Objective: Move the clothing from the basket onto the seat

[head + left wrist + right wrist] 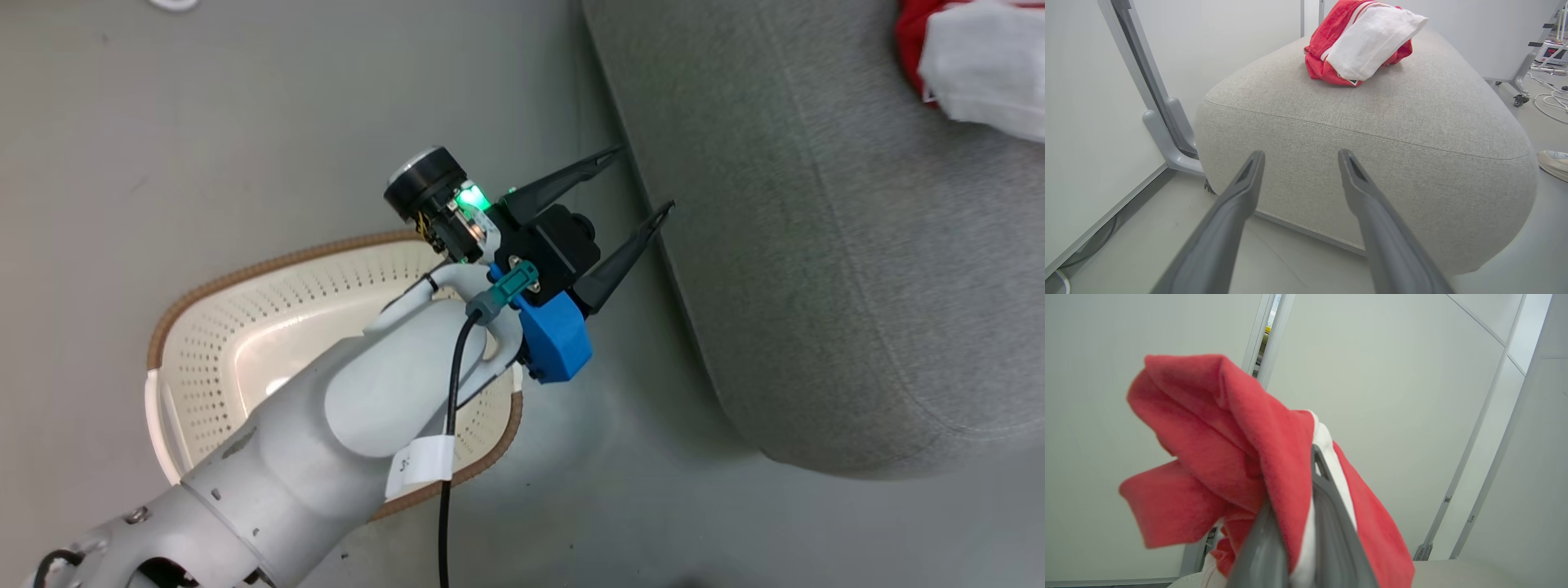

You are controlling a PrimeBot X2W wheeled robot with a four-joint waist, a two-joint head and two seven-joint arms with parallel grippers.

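Clothing [1229, 437] is pinched by right tool [1296, 477], mid-frame. Left tool [645, 178] is held spread btwn basket [212, 351] & seat [816, 245], frame centre.

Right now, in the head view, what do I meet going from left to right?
Oval cream-white perforated plastic basket with brown rim → left pincer, open → large light grey fabric seat → red-and-white garment lying on it.
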